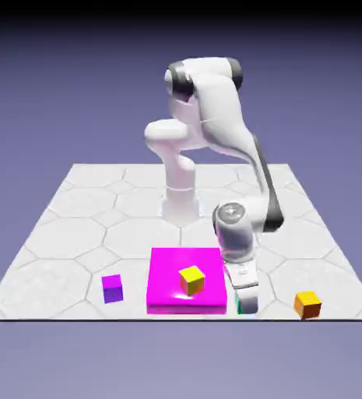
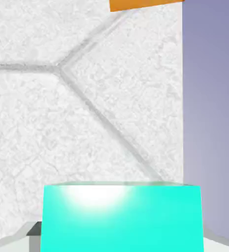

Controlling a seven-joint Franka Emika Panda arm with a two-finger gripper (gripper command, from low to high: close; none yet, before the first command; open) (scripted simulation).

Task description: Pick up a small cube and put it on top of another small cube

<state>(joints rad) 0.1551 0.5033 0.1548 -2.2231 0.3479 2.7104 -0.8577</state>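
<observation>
Gripper low at the counter's near edge, teal cube between its fingers.

The gripper point(image 1: 246, 302) seems clamped on the teal cube point(image 2: 122, 216), just right of the magenta slab point(image 1: 168, 273) bearing the yellow-topped cube point(image 1: 191, 279); contact stays hidden.

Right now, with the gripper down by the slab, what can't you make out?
- Teal cube: exterior view shows only a sliver behind the gripper.
- Fingertips: hidden by the cube in the hand view; open or shut is unclear.
- Orange cube: cut by the hand view's top edge.
</observation>
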